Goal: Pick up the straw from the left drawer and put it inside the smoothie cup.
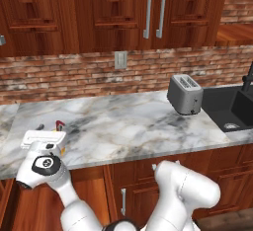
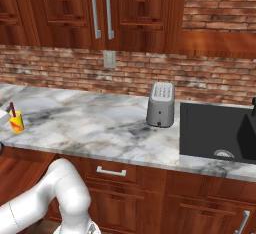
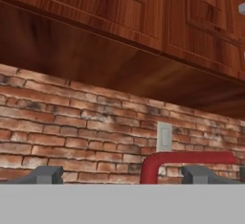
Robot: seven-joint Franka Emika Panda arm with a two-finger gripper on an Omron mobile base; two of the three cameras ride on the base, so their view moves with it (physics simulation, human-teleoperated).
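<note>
The small yellow smoothie cup (image 2: 17,123) stands on the marble counter (image 2: 90,123) near its left front edge. The thin red straw (image 2: 12,109) stands in it and sticks out of the top. In the hand view the straw's bent end (image 3: 184,158) runs sideways between my two dark fingertips (image 3: 45,174), touching neither. My gripper (image 1: 49,128) hovers open right at the cup, its white hand hiding most of the cup in the left base view, where the straw tip (image 1: 59,124) peeks out. Below the counter the left drawer (image 2: 22,170) is pulled open.
A silver toaster (image 1: 185,95) stands toward the right of the counter, beside a dark sink (image 1: 232,109). A brick wall with a power outlet (image 1: 120,59) runs along the back under wooden wall cabinets (image 1: 123,13). A narrower drawer with a silver handle (image 2: 111,171) is shut.
</note>
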